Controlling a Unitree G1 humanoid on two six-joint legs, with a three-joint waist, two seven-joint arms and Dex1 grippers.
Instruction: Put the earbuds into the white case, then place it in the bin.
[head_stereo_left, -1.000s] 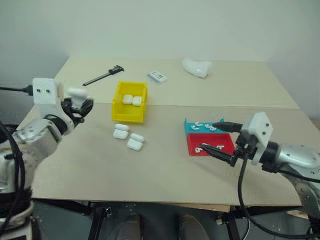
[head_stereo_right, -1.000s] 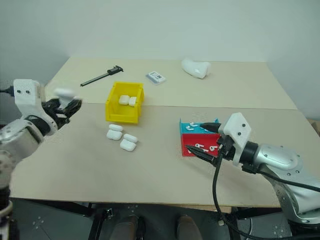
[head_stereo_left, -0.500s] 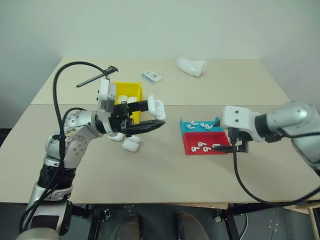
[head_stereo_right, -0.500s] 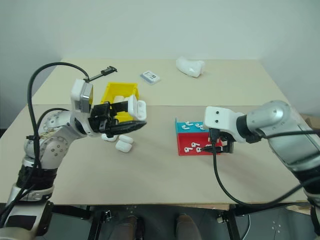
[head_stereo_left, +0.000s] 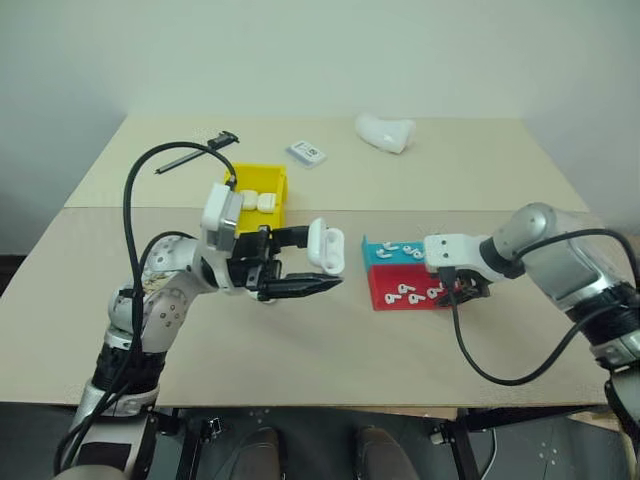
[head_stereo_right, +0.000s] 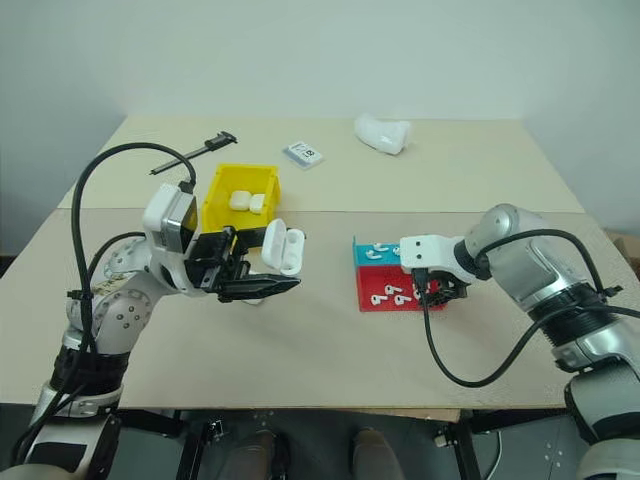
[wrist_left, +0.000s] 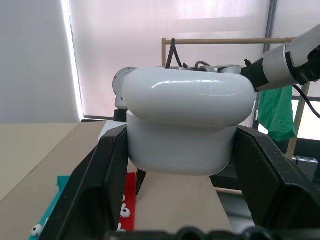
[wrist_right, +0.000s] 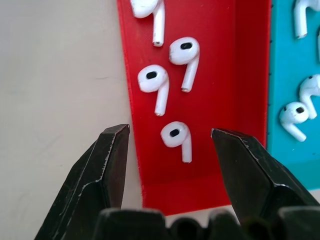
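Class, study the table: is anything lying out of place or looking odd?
Mostly tidy. The odd ones out are a few white cases lying loose on the table beside the yellow bin, which already holds two others.

A glossy white case (head_stereo_left: 325, 246) sits between two black fingers (wrist_left: 95, 180). A bright yellow bin (head_stereo_left: 272, 183) behind it holds more white cases. To the right of the bin, a red tray (wrist_right: 210, 75) carries small white earbuds (wrist_right: 177, 138) with dark spots, and a blue tray (wrist_right: 292, 80) beside it holds others. The table (head_stereo_left: 330, 340) is pale beige, plain and unpatterned. The wall (head_stereo_left: 320, 50) is off-white.
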